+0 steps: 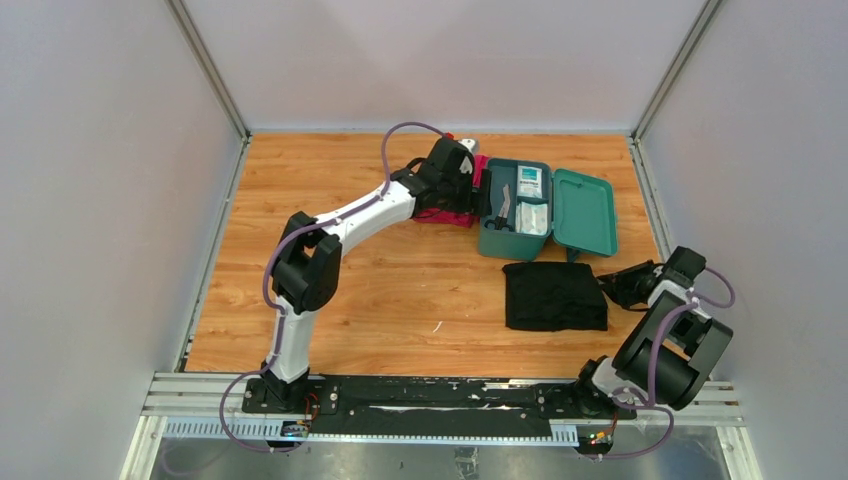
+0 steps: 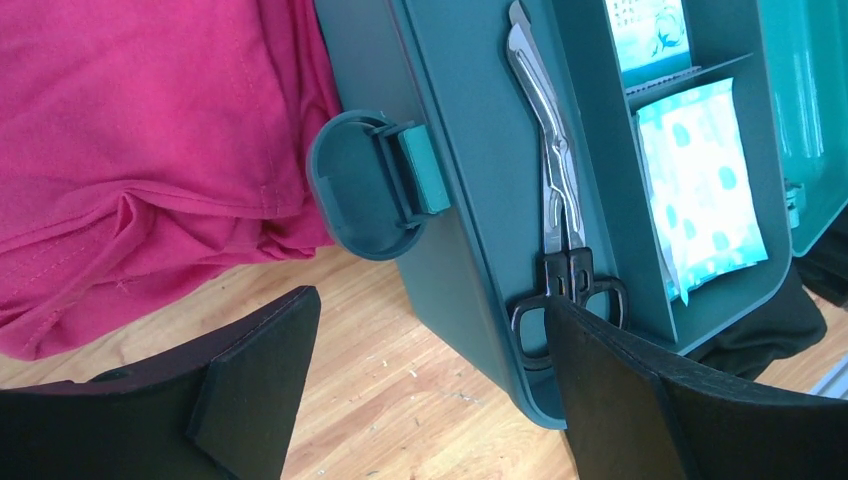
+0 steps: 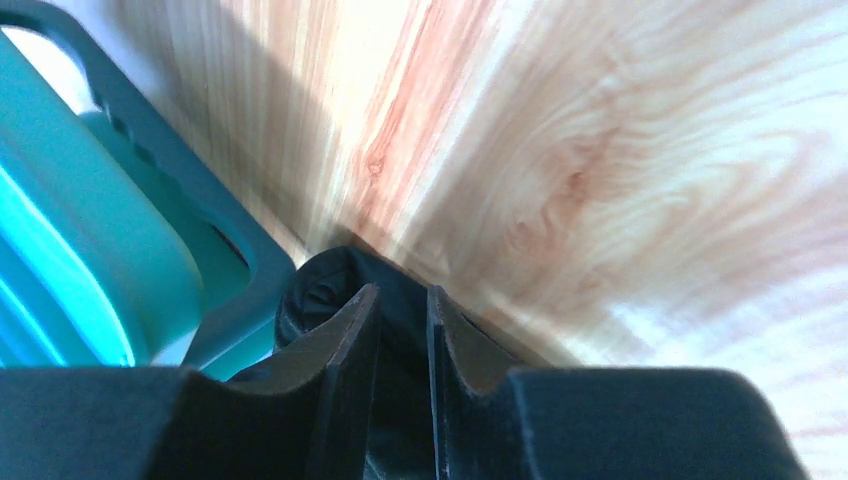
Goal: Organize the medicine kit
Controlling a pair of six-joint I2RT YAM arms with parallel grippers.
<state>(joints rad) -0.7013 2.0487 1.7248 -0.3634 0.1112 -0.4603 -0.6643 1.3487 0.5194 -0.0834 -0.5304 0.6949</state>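
Observation:
The teal medicine kit (image 1: 492,238) lies open at the back, its lid (image 1: 585,212) flat to the right. Scissors (image 1: 503,210) lie in its left compartment and white-teal packets (image 1: 532,217) in the right ones. My left gripper (image 1: 470,185) is open and empty over the kit's left wall, above a pink cloth (image 1: 447,216). In the left wrist view the left gripper (image 2: 430,400) spans the kit wall (image 2: 470,200), with the scissors (image 2: 545,150) and a packet (image 2: 700,190) beyond. My right gripper (image 1: 612,285) is slightly open at the right edge of a black cloth (image 1: 555,295); in the right wrist view the right gripper (image 3: 403,300) has black fabric (image 3: 320,285) beyond its parted fingers.
The pink cloth (image 2: 130,150) lies bunched against the kit's left side by its round latch (image 2: 365,185). The black cloth lies just in front of the kit, and its corner shows in the left wrist view (image 2: 770,320). The teal lid (image 3: 90,250) is close to the right gripper's left. Grey walls enclose the table.

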